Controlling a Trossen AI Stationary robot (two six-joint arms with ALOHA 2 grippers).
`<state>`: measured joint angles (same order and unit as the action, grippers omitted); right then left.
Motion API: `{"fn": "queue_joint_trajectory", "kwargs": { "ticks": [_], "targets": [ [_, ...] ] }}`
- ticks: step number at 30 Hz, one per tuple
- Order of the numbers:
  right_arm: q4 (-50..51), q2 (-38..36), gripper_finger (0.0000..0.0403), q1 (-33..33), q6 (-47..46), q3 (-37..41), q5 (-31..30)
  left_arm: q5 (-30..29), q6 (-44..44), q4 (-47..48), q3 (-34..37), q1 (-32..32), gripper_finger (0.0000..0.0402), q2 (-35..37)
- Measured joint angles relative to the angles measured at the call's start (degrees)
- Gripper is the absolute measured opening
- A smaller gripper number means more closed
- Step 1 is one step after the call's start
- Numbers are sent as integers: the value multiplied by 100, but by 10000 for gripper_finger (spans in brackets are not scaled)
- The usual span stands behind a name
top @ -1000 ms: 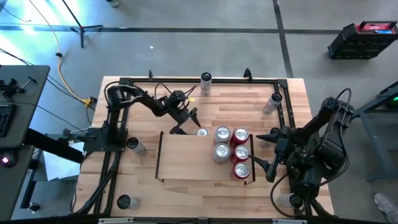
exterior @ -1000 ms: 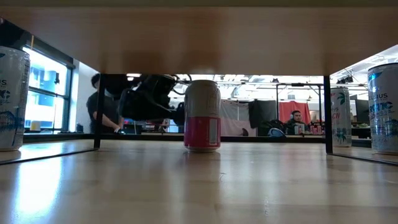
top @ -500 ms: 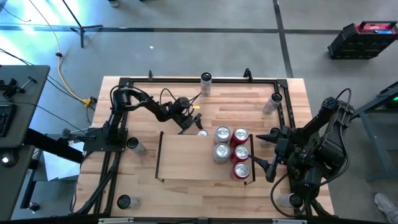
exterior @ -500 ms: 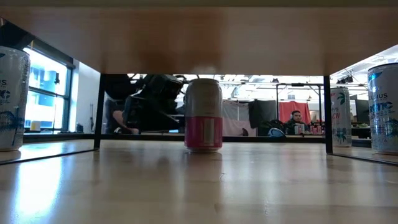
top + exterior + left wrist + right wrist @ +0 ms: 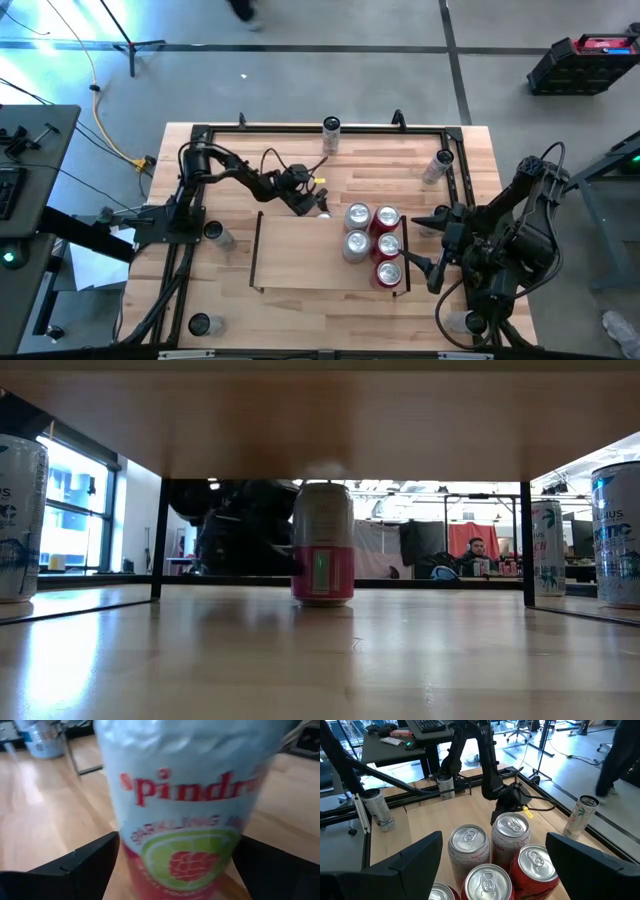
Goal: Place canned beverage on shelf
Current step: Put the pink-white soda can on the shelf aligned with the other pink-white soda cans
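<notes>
A white-and-pink beverage can [image 5: 325,211] stands upright on its base on the table at the far edge of the shelf [image 5: 300,255], a light-wood bay with thin black rails. It also shows in the low view [image 5: 322,545]. My left gripper [image 5: 316,205] reaches it from the table's left. Its open fingers stand on either side of the can [image 5: 185,820]. My right gripper [image 5: 414,240] hangs open high above the shelf's right end and touches nothing. My left gripper [image 5: 176,840] has its two fingers [image 5: 90,865] on either side of the can's lower half [image 5: 131,851]. The fingers come nearly level from the table's left. The can fills the gap between them, and whether the pads press on it I cannot tell. It stands upright on the table.
Several cans [image 5: 372,240] stand packed at the shelf's right end, also in the right wrist view [image 5: 495,850]. Single cans stand at the far edge [image 5: 331,133], far right [image 5: 437,165], left [image 5: 215,233] and near left [image 5: 200,324]. The shelf's left part is bare wood.
My left gripper has moved toward the table's near edge and come up to the white-and-pink can, its fingers staying open and passing to either side of it. The can has turned a little where it stands. My right arm has kept still.
</notes>
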<state>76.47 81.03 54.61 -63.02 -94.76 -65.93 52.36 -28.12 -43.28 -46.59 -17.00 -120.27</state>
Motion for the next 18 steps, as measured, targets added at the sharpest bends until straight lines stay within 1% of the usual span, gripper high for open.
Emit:
{"fn": "queue_joint_trajectory", "kwargs": {
  "ticks": [5,13,16,18],
  "targets": [
    [-2,0,341,0,-11,0,7,-400,11,1,0,160,362,0],
    [-2,0,341,0,-13,0,9,-491,152,-1,0,413,362,0],
    [-2,0,341,0,-15,0,9,-606,162,1,0,444,362,0],
    [-2,0,341,0,-13,0,9,-787,162,-4,0,442,362,0]
  ]
}}
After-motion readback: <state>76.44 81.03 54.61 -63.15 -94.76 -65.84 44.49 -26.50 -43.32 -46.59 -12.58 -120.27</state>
